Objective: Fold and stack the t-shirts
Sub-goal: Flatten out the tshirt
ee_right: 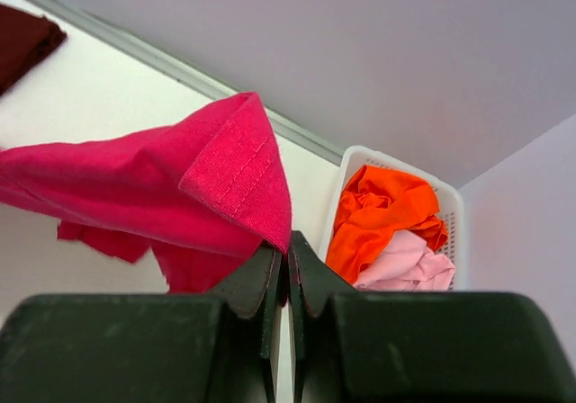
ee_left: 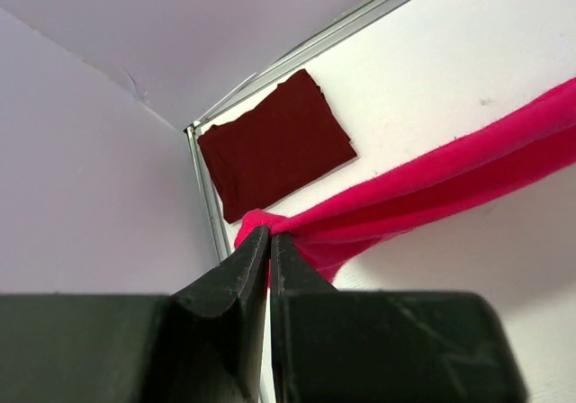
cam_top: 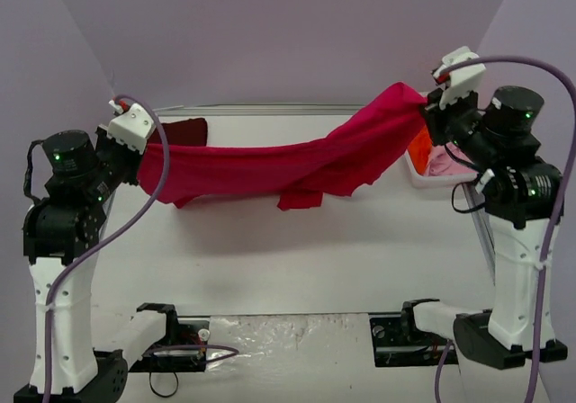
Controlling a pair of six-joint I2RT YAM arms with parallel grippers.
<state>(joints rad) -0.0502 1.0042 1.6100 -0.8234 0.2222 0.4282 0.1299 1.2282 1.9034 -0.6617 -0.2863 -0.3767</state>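
A crimson-red t-shirt [cam_top: 288, 162] hangs stretched in the air between both arms, sagging in the middle above the table. My left gripper [cam_top: 142, 156] is shut on its left end [ee_left: 261, 223]. My right gripper [cam_top: 430, 106], held higher, is shut on a hemmed corner [ee_right: 243, 169] of its right end. A dark maroon t-shirt [ee_left: 274, 144] lies folded flat at the table's far left corner [cam_top: 184, 131]. An orange t-shirt [ee_right: 382, 210] and a pale pink one [ee_right: 409, 264] lie crumpled in the basket.
The white mesh basket [cam_top: 416, 171] stands at the table's right side, just under my right gripper. A metal rail [cam_top: 270, 109] runs along the table's far edge against the lilac wall. Both arm bases stand at the near edge.
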